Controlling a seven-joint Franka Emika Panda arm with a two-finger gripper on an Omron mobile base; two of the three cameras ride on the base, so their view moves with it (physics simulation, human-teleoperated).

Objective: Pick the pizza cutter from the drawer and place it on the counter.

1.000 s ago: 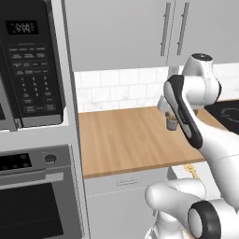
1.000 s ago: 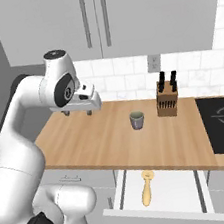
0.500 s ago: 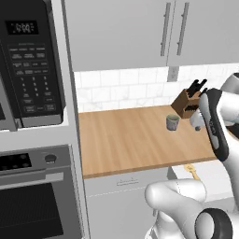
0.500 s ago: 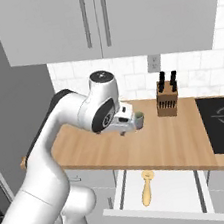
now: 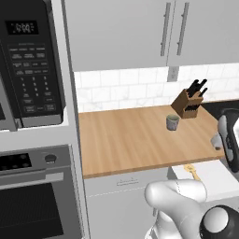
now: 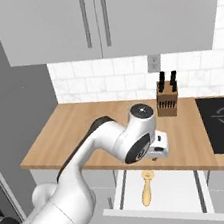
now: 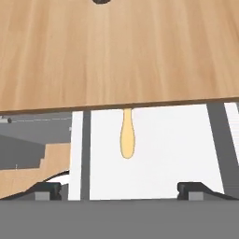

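The pale-yellow pizza cutter (image 6: 148, 187) lies in the open white drawer (image 6: 178, 193), handle toward the front, its far end tucked under the counter's edge. In the hand view its handle (image 7: 127, 137) lies on the drawer floor (image 7: 168, 149), just below the wooden counter (image 7: 116, 51). My gripper (image 6: 159, 153) hangs over the counter's front edge, above the drawer and a little right of the cutter. Its fingertips (image 7: 191, 189) stand wide apart, and the open gripper (image 7: 120, 189) holds nothing. From the left base view, the cutter (image 5: 191, 172) lies below the counter (image 5: 130, 140), with the gripper (image 5: 217, 141) at the right edge.
A small grey cup (image 5: 172, 122) and a wooden knife block (image 5: 190, 103) stand at the back of the counter. The black stovetop (image 6: 221, 124) lies to the right. A microwave (image 5: 28, 70) and an oven (image 5: 32, 196) fill the tall unit on the left.
The arm has swung right and down, from above the counter's middle to its front edge over the drawer. The jaws have stayed open. The cutter has not moved.
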